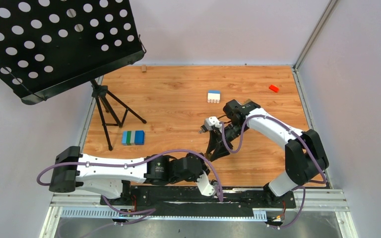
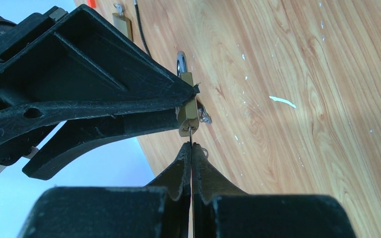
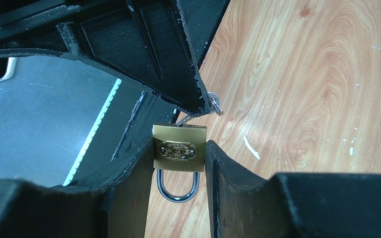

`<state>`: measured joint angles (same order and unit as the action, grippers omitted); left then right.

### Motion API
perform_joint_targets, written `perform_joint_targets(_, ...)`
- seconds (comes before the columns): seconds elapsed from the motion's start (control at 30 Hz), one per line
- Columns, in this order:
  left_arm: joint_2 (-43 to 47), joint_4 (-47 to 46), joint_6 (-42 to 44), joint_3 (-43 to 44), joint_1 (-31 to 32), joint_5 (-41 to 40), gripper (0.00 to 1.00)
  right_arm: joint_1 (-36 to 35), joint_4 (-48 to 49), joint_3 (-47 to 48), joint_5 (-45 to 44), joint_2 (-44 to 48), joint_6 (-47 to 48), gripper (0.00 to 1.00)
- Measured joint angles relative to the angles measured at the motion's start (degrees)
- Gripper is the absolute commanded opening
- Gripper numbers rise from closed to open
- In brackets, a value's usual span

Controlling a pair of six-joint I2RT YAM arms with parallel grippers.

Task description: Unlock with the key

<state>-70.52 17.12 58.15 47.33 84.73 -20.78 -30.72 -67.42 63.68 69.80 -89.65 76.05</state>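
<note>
Over the near edge of the wooden tabletop (image 1: 178,99), right gripper (image 3: 179,163) clamps the small brass padlock (image 3: 179,144), left gripper (image 2: 191,148) pinches the thin grey metal key (image 2: 191,136), tip apparently just inside the keyhole; steel shackle (image 3: 177,198) looks seated, so full insertion and turn remain.

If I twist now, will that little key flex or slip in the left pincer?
Likely stiff, but it may slip: the key is a thin flat sliver pinched in the left pincer. It might bend under hard twisting. The padlock, clamped by its sides in the right pincer, should hold steady.
</note>
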Motion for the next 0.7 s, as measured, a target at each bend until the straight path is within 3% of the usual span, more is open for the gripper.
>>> perform_joint_targets(0.23,1.7,1.84,-2.75,0.26,-4.81,5.6,0.0,-0.02,11.23,-3.1,-4.09,2.19,-10.27,0.0)
perform_joint_targets(0.53,9.31,4.17,-11.28,2.25,-15.28,22.36,0.0,0.0,27.54,-8.68,-14.86,5.51,-23.19,0.0)
perform_joint_targets(0.7,9.9,5.7,-16.83,2.62,-24.63,34.36,0.0,0.0,34.42,-11.82,-22.36,6.23,-27.28,0.01)
